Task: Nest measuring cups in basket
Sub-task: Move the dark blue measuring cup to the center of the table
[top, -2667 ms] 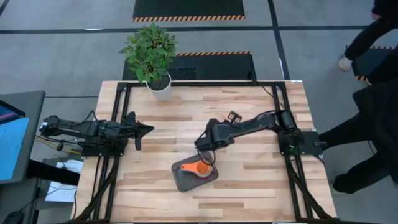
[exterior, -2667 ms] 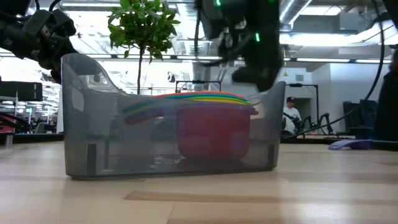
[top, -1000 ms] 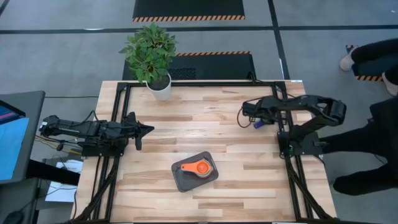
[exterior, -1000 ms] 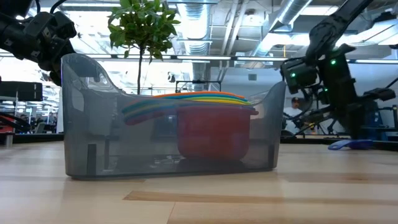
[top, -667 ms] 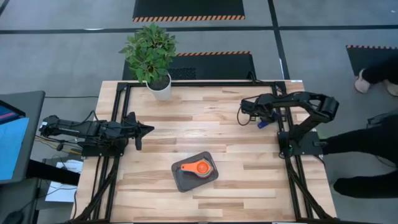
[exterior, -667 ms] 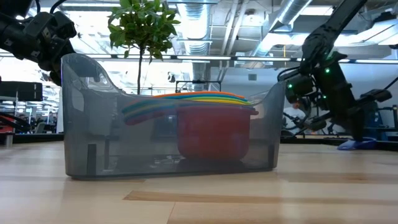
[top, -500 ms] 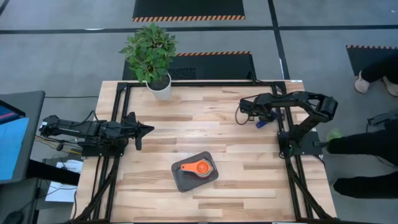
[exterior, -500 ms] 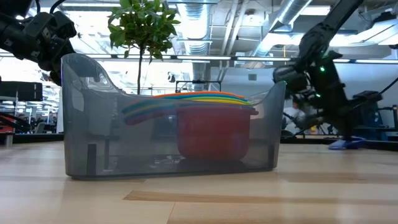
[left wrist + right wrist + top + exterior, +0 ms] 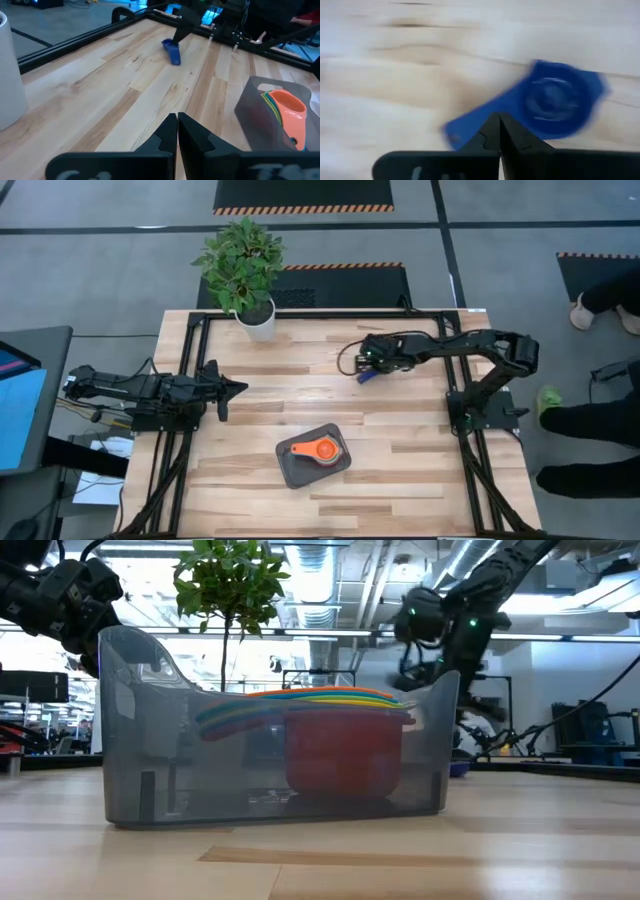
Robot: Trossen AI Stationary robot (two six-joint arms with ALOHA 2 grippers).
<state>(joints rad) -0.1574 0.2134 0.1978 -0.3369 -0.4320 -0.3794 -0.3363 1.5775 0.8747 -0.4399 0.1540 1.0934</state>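
The right tool, fingers pressed together, pinches the handle of a small dark blue plastic measuring cup at the wooden tabletop's one o'clock. The grey translucent rectangular basket, holding nested cups topped by an orange one, sits at six o'clock. The left tool, pressed together, waits at nine o'clock.

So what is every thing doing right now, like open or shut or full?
Basket: upright on table, holding nested cups.
Stacked cups: inside basket, orange on top.
Blue cup: outside the basket, gripped by its handle.
Right gripper: shut on blue cup.
Left gripper: shut, empty, waiting at left.
Plant: upright in its pot.
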